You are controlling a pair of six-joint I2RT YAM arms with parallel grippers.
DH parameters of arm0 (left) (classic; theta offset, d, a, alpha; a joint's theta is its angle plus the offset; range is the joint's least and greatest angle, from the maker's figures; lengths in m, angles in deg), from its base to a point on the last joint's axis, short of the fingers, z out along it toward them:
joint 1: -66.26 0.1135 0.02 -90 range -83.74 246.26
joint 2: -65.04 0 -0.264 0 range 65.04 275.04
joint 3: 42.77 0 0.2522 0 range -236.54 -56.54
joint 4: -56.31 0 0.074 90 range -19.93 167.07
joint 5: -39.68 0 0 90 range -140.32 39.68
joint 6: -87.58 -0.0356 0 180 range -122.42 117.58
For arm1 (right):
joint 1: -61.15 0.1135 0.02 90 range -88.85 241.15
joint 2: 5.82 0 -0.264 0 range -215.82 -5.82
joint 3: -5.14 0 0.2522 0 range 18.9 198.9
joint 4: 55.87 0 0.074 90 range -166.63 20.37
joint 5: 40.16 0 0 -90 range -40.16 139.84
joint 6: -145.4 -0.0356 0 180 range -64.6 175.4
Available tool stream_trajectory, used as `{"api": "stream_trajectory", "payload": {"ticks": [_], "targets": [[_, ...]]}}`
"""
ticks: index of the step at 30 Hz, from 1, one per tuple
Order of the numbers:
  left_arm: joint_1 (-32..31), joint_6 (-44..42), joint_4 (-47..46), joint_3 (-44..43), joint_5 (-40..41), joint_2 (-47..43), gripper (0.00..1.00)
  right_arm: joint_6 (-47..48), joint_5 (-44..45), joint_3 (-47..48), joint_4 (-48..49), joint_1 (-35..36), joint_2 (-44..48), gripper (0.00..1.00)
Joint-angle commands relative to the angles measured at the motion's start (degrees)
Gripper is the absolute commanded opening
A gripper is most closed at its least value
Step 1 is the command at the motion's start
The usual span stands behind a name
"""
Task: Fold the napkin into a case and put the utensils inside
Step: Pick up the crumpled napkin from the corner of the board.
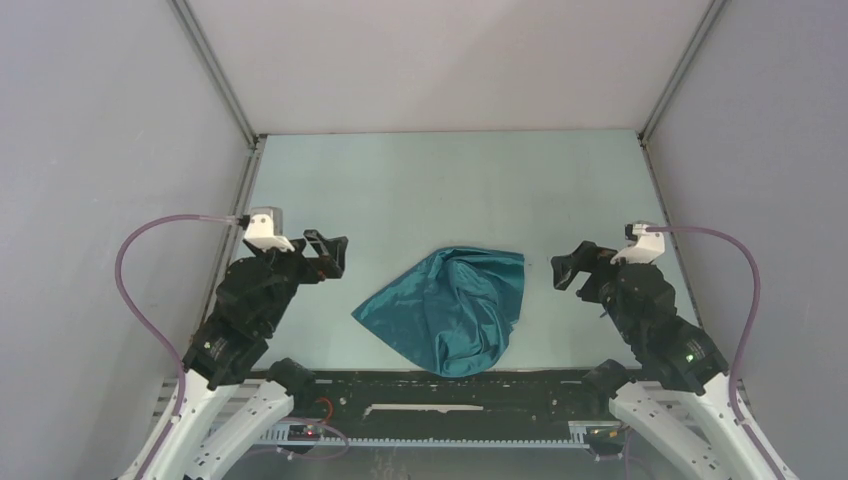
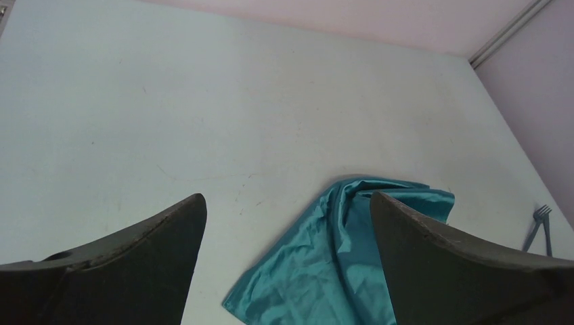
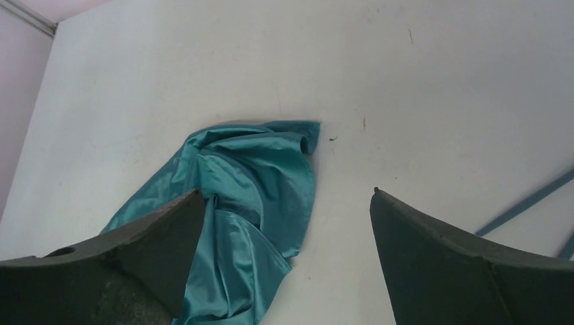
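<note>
The left gripper (image 2: 286, 196) stands wide apart, its two dark fingers (image 2: 128, 264) filling the corners at 7 and 5 o'clock; between them, toward 6 o'clock, the teal napkin (image 2: 325, 264) lies crumpled on the pale table (image 2: 203, 101), its right part hidden behind the right finger; a fork (image 2: 539, 220) lies at 3 o'clock by the frame edge, well apart from the napkin; a wall (image 2: 406, 17) runs along 12 to 2 o'clock.

Pale table (image 1: 450, 185) (faintly scuffed) enclosed by grey walls (image 1: 90, 130)
</note>
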Motion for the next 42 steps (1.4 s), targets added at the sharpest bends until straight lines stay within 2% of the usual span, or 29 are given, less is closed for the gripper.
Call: {"api": "stream_trajectory", "payload": {"ticks": [1, 7, 11, 15, 18, 21, 24, 27, 31, 37, 39, 42], "targets": [[-0.4, 1.6, 2.9, -3.2, -0.1, 2.8, 1.0, -2.1, 1.4, 2.2, -2.6, 0.6, -1.9, 1.0], [-0.5, 3.7, 5.6, -3.0, -4.8, 10.2, 1.0, -2.8, -5.5, -0.1, 0.1, -0.8, -10.4, 1.0], [-0.5, 7.1, 7.9, -0.5, -7.1, 16.0, 1.0, -3.2, -21.9, -4.4, 6.7, -6.8, -17.6, 1.0], [-0.6, 13.0, 11.8, 2.5, -5.5, 22.2, 0.97, -5.6, -40.8, -9.4, 15.1, -17.0, -24.9, 1.0], [-1.3, 19.2, 11.9, 7.3, -4.3, 24.9, 0.95, -6.4, -48.1, -11.1, 18.7, -21.6, -29.1, 0.99], [-3.7, 24.1, 10.1, 11.2, -4.3, 27.8, 0.94, -6.7, -48.7, -11.4, 21.8, -23.6, -32.7, 0.98], [-5.1, 26.3, 5.8, 13.5, -5.4, 30.6, 0.84, -6.8, -45.2, -11.2, 26.2, -24.4, -36.4, 0.92], [-5.1, 27.1, 2.4, 14.1, -5.0, 32.9, 0.78, -6.4, -46.5, -9.8, 30.3, -25.5, -42.1, 0.87], [-5.2, 28.0, -0.1, 13.3, -5.6, 37.9, 0.78, -7.1, -51.4, -9.0, 35.1, -27.5, -49.7, 0.82], [-5.2, 32.7, -2.3, 13.5, -5.2, 45.9, 0.82, -7.6, -56.3, -7.9, 41.8, -28.6, -56.2, 0.72], [-5.1, 33.9, -3.1, 13.3, -4.6, 48.1, 0.81, -7.6, -57.0, -7.2, 43.1, -28.7, -58.3, 0.69], [-5.1, 35.0, -3.9, 12.6, -2.2, 50.8, 0.72, -7.4, -58.4, -5.2, 44.7, -28.9, -62.1, 0.59]]}}
